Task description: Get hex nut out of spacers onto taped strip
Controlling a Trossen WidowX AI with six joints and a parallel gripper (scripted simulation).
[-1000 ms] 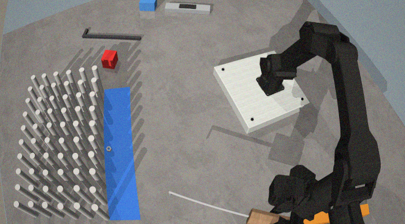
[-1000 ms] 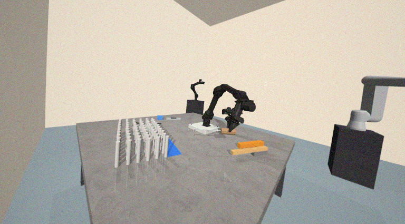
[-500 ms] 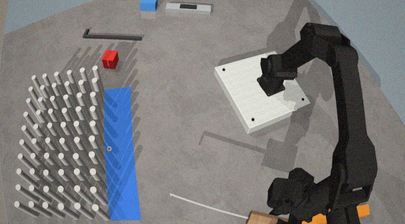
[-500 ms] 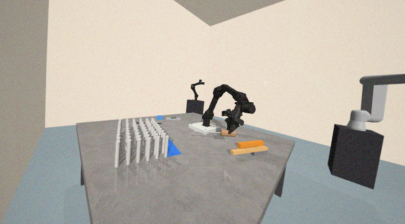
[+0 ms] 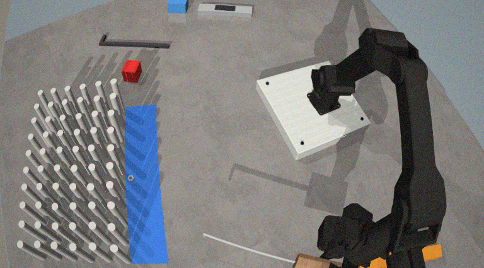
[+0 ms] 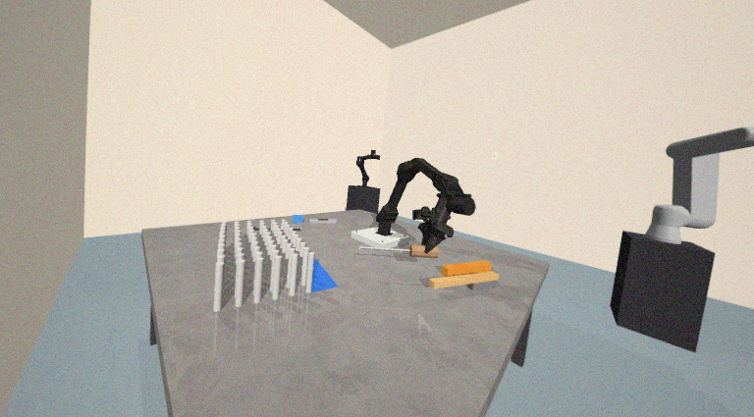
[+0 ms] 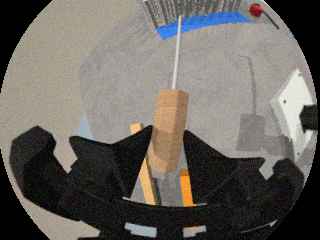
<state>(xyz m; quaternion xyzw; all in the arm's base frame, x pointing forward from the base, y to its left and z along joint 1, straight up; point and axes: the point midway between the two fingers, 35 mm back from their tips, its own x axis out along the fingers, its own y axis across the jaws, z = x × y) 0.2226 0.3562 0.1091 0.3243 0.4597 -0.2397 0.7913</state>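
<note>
Grey mottled tabletop (image 5: 200,118) (image 6: 355,329) carries the hex nut (image 5: 130,178), on the blue tape beside the spacers. Partly open, the gripper (image 6: 426,250) (image 7: 168,131) clamps the hook tool's wooden handle (image 5: 311,260) (image 6: 417,250) (image 7: 170,117), cut off in the top view.

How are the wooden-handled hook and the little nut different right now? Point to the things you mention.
The hook's wooden handle (image 6: 417,250) (image 7: 170,127) is squeezed between the robot's fingers, but nothing is holding the nut (image 5: 130,178). The hook is up off the table, while the nut lies on the blue strip (image 5: 144,207). The hook is long with a thin rod, and the nut is tiny with a hole in it. Both are outside the white posts (image 5: 111,147).
</note>
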